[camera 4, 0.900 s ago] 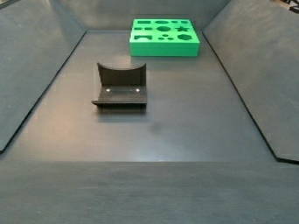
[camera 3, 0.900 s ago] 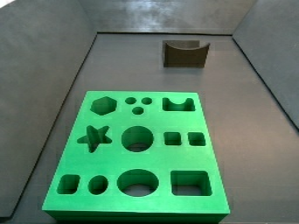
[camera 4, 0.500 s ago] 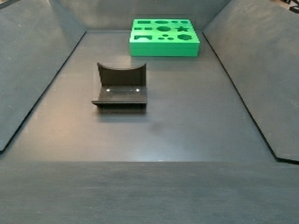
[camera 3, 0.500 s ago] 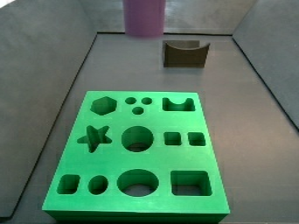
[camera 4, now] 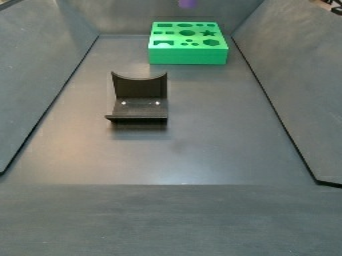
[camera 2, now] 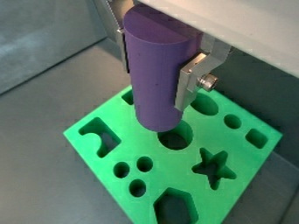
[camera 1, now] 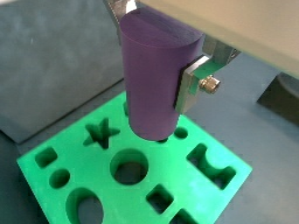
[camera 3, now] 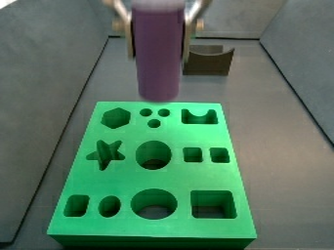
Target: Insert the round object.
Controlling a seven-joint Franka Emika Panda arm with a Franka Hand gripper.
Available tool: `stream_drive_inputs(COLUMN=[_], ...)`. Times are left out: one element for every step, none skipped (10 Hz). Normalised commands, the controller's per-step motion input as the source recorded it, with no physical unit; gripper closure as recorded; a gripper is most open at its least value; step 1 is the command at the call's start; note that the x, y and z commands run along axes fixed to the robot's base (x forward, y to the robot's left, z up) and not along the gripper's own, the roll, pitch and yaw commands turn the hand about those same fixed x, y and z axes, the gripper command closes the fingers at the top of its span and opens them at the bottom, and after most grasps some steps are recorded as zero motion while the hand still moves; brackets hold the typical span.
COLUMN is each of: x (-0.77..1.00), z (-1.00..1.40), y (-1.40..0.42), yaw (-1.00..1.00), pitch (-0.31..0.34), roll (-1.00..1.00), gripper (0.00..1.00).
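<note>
My gripper [camera 3: 158, 14] is shut on the round object [camera 3: 156, 57], a tall matte purple cylinder that hangs upright above the far part of the green board [camera 3: 131, 186]. Its lower end is above the board and does not touch it. The board's round middle hole [camera 3: 154, 153] lies nearer the front than the cylinder. In both wrist views the cylinder [camera 1: 155, 74] [camera 2: 156, 74] sits between the silver fingers [camera 1: 193, 77] [camera 2: 193, 75], with the board [camera 1: 73, 166] [camera 2: 131, 142] below. The round hole [camera 2: 177, 136] shows just past the cylinder's end.
The dark fixture [camera 3: 206, 59] stands behind the board, also in a side view [camera 4: 136, 97] mid-floor. The board [camera 4: 187, 44] sits at the far end there. Grey walls enclose the floor. The board has several other cut-outs, including a star [camera 3: 104, 153] and a hexagon [camera 3: 116, 118].
The gripper with the purple cylinder has come down into a side view from the top, to over the board's far part.
</note>
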Motion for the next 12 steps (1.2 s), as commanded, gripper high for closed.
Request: stream_drive_inputs(x=[0.12, 0.03, 0.01, 0.01, 0.0, -0.11, -0.18, -0.19, -0.04, -0.09, 0.0, 0.16], z=[-0.91, -0.88, -0.84, -0.77, -0.79, -0.65, -0.52, -0.5, -0.66, -0.62, -0.76, -1.0], y=[-0.32, -0.32, -0.33, -0.32, -0.25, -0.04, 0.0, 0.0, -0.04, -0.21, -0.17, -0.19], yaw=[0.03, 0.06, 0.06, 0.05, 0.04, 0.01, 0.0, 0.0, 0.0, 0.0, 0.0, 0.0], pitch=[0.0, -0.01, -0.027, -0.024, -0.007, -0.057, -0.056, -0.06, -0.057, -0.071, -0.054, -0.06], roll=[0.22, 0.23, 0.24, 0.29, 0.29, 0.15, 0.07, 0.0, -0.01, -0.08, -0.13, -0.03], gripper=[1.0, 1.0, 1.0, 1.0, 1.0, 1.0, 1.0, 1.0, 1.0, 1.0, 1.0, 1.0])
